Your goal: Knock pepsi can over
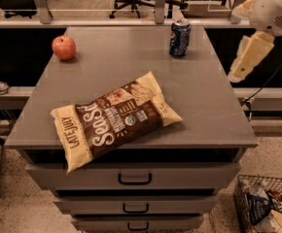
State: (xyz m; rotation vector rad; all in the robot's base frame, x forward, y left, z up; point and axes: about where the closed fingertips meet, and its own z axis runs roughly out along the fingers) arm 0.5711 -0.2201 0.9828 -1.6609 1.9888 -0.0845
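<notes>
The pepsi can (180, 38), dark blue with a silver top rim, stands upright near the far right corner of the grey cabinet top (204, 96). My gripper (245, 59), a cream-coloured piece hanging from the white arm (274, 8), hovers off the right edge of the cabinet. It is to the right of the can and a little nearer to me, about a can's height away from it and not touching it.
A red apple (63, 47) sits at the far left of the top. A brown and yellow chip bag (114, 120) lies at the front middle. Drawers (133, 178) are below. A wire basket (267, 205) with items stands on the floor at the right. Office chairs stand behind.
</notes>
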